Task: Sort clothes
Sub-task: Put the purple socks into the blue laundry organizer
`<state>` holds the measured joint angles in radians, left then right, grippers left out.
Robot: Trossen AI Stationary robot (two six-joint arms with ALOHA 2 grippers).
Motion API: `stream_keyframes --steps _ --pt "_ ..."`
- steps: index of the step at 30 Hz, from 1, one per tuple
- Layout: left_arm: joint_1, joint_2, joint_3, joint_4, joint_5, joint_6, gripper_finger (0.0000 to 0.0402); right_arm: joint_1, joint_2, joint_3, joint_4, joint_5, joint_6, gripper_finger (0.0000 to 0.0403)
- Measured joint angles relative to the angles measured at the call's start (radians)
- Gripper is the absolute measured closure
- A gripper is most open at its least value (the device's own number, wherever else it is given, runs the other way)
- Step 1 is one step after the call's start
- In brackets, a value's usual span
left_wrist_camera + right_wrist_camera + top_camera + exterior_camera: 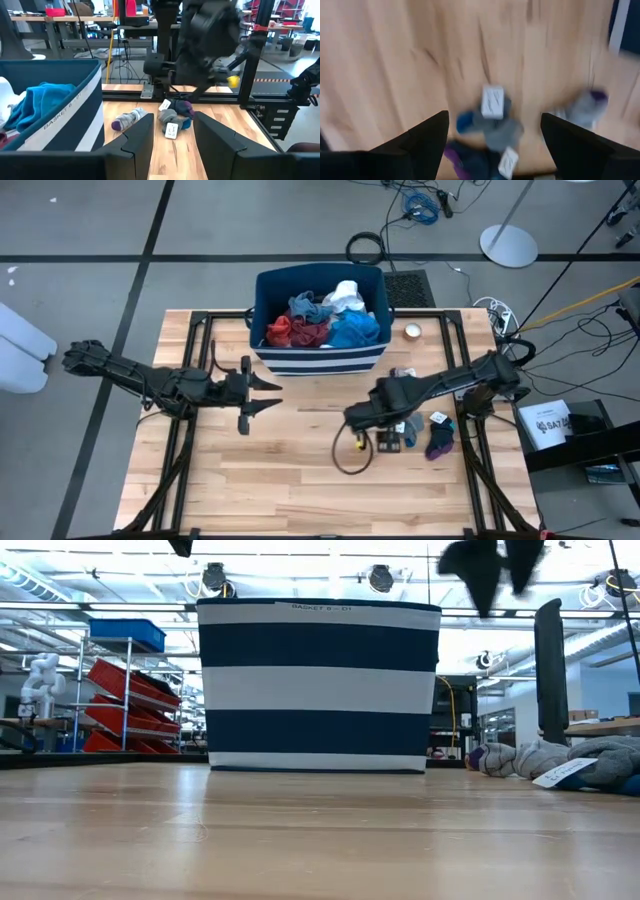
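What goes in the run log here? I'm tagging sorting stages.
stage: reaching | right gripper: open above tagged socks | left gripper: open, empty, beside bin | bin: holds clothes

high: straight down, far | low: tabletop level, facing bin (318, 685) | wrists: close behind fingers, sharing the socks (172, 117)

Grey floor (80, 240), red-binned shelving (125, 705)

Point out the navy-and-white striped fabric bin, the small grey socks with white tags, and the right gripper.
navy-and-white striped fabric bin (318, 364): high view, striped front wall.
small grey socks with white tags (172, 120): left wrist view, middle of the pile.
right gripper (492, 132): right wrist view, midway between fingertips.
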<state>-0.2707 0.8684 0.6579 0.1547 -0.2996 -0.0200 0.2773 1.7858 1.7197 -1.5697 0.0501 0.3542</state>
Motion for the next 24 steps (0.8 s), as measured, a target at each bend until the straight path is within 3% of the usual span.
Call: stream_keyframes --steps 9,18,24 --pt "0.001 0.000 0.000 -0.003 0.001 0.035 0.0253 -0.069 -0.255 -0.405 0.026 0.002 0.111 0.0105" --pt "0.002 0.000 0.000 0.002 0.001 0.056 0.0253 -0.247 -0.527 -0.585 0.249 0.057 0.217 0.0105" --pt "0.002 0.000 0.000 0.002 0.001 0.055 0.0253 -0.301 -0.600 -0.656 0.312 0.119 0.187 0.0105"
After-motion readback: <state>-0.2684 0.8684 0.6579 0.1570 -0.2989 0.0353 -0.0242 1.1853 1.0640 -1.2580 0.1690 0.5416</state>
